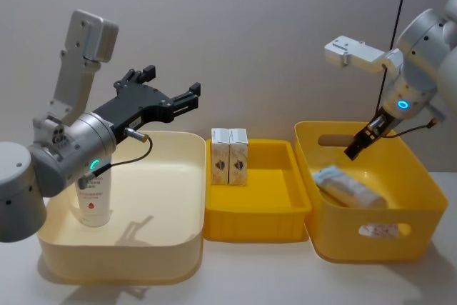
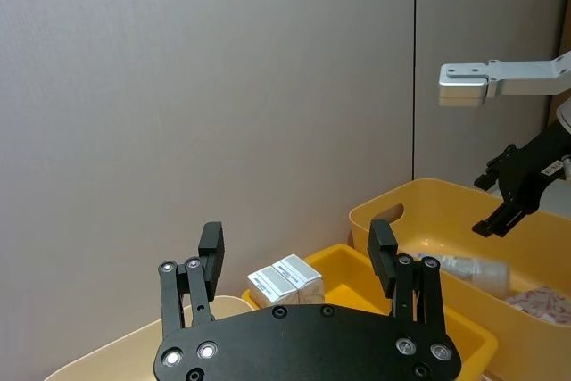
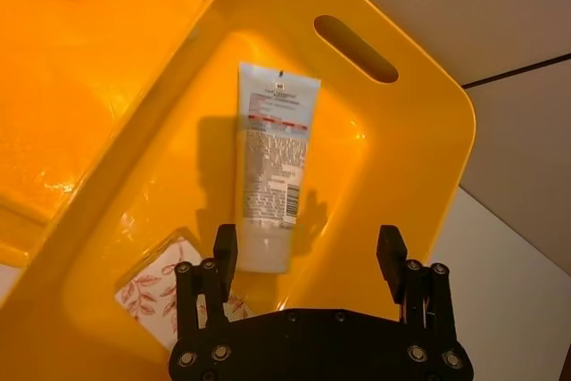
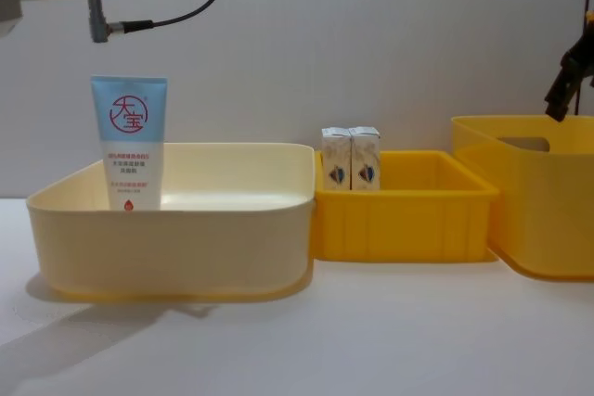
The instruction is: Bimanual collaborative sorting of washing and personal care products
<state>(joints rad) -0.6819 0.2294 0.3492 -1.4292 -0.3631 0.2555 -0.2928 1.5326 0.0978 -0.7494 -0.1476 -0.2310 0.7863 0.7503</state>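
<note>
While three bins stand in a row across the table, both arms hang raised above them with nothing in their grip. In the head view the left gripper (image 1: pixel 171 91) sits in the upper left of the frame, its black fingers spread apart and pointing toward the wall, above the cream bin (image 1: pixel 171 248). The light blue tube (image 1: pixel 93 201) stands upright in the near left corner of that bin, at lower left of the frame, below the gripper's wrist and nearer than its fingertips; the chest view shows its red round logo and its top rising above the bin's rim.

At centre frame, two small white cartons (image 1: pixel 229 156) stand upright side by side, touching each other, against the back left wall of the shallow yellow tray (image 1: pixel 285 205). They lie lower right of the left gripper and well apart from it.

On the right of the frame, the right gripper (image 1: pixel 360 141) hangs over the back part of the deep yellow bin (image 1: pixel 421 176), fingers released and apart, pointing down. The pale blue-white tube (image 1: pixel 350 187) lies flat on that bin's floor, just below and slightly nearer than the gripper, not touched by it. In the right wrist view the tube (image 3: pixel 270 167) lies lengthwise between the open fingers' line of sight, with a leaf-printed packet (image 3: pixel 174 287) beside its lower end.
</note>
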